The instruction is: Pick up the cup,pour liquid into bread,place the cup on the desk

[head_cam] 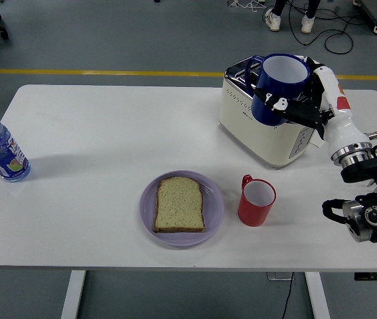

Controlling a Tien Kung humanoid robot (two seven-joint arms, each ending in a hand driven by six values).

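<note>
Item 1, right hand [302,101]: your fingers [276,104] are clamped round the blue cup [280,88], wrapping its wall from the right. Left hand: not in view.

Item 2, blue cup: held upright, mouth up, long axis close to vertical. It hangs clear of the worktop [109,133], in front of the toaster [261,129] and over its top. Whether it touches the toaster, you cannot tell. Contents cannot be seen; only the white inside shows.

Item 3, bread [180,204]: one slice, flat on a lilac plate [214,211]. From your fingers it lies down and to the left, toward the near edge, well apart from the cup. The pour, by my judgement, turns on this one line: carry the cup down-left, then tip its mouth left.

Item 4, red mug [256,201]: stands below your fingers, just beside the plate on its right. It sits close to the path from cup to bread; you would do well to pass above it.

Item 5, bottle [0,147]: far left of your fingers, out of the way.

Item 6, surface and room: white worktop, flat and bare left of the toaster and beyond the plate. That gives ample room to set the cup down afterwards. Only the right arm is placed to act.
</note>
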